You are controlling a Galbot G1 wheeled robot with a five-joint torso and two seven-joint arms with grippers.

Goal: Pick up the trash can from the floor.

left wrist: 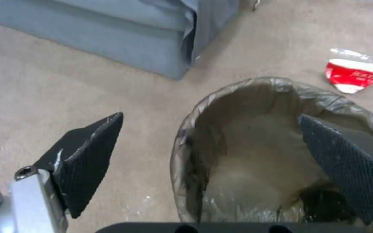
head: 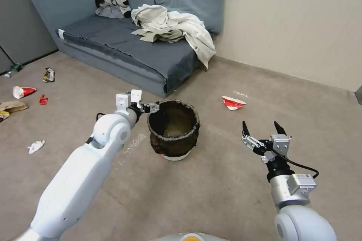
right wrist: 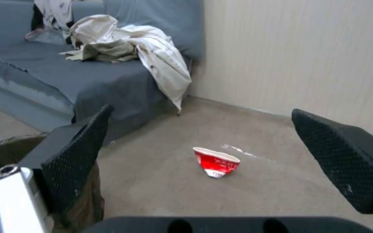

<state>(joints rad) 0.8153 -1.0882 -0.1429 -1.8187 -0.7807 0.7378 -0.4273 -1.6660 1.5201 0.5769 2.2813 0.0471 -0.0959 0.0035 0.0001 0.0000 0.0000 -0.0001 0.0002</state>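
We find the trash can upright on the floor, out in the open carpet in front of the sofa. We judge this the approach step: our left gripper straddles the near rim, spread wide, one pad over the bag-lined inside, one outside, holding nothing. Next we must lower and close on that rim. Our right gripper hangs open, well apart, near a crushed cup.

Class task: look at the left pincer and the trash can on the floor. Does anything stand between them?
Nothing visible does. The open left pincer is already at the trash can, its fingers straddling the near rim: one outside, one over the bag-lined inside. The crushed cup lies apart on the floor, beyond the can.
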